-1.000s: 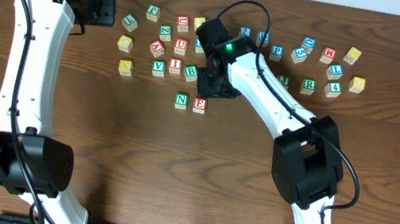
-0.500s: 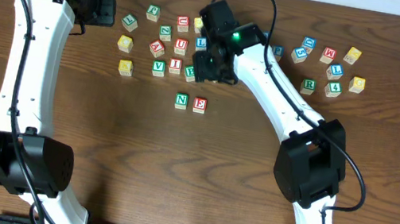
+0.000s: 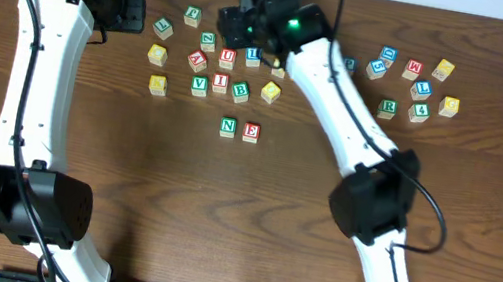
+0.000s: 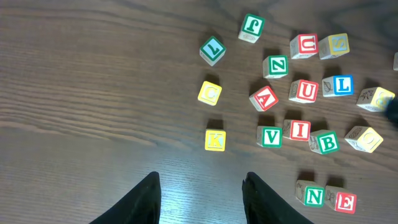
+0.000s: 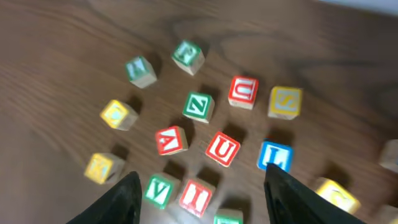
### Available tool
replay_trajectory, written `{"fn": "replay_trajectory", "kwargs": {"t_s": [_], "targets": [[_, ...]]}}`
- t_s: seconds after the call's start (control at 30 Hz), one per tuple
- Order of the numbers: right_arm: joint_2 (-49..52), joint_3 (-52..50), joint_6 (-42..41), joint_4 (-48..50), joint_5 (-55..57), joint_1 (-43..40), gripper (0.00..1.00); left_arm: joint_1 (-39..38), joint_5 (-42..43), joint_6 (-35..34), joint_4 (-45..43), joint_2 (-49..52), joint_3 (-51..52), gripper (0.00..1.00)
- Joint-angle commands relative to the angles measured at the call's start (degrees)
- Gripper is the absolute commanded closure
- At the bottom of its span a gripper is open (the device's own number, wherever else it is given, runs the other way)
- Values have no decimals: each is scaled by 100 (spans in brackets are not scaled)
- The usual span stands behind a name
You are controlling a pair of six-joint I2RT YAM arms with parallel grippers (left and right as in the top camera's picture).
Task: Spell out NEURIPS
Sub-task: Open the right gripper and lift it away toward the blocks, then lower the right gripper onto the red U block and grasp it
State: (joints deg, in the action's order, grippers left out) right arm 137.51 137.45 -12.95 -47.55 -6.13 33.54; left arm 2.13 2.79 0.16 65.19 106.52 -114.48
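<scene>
Overhead view is showing E block sitting beside N block. What's remaining?

Five letters. Right tool is hovering wide, empty, over seemingly the U block beyond N block; left tool is waiting, also wide.

surface: dark brown wood grain, carries every block
yellow k block: lower left of the left cluster, alone
yellow c block: just above the k, not touching
teal l block: above the c, turned at an angle
green j block: top of the cluster
green z block: just above the rotated red a block
green v block: right of the k, apart
green b block: rotated, same row as the v
blue l block: right part of the cluster
red m block, green 4 block: right cluster, apart
</scene>
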Motion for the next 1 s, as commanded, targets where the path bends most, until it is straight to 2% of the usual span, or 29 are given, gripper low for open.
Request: {"fn": "replay_trajectory", "kwargs": {"t_s": [0.0, 0.5, 0.97], "targets": [[579, 39, -63, 334, 304, 151, 35, -17, -48, -22, 13, 0, -87, 57], [1449, 37, -503, 1067, 922, 358, 41, -17, -48, -22, 13, 0, -87, 58], [1543, -35, -765, 1220, 1375, 367, 47, -17, -48, -22, 13, 0, -87, 58]]}}
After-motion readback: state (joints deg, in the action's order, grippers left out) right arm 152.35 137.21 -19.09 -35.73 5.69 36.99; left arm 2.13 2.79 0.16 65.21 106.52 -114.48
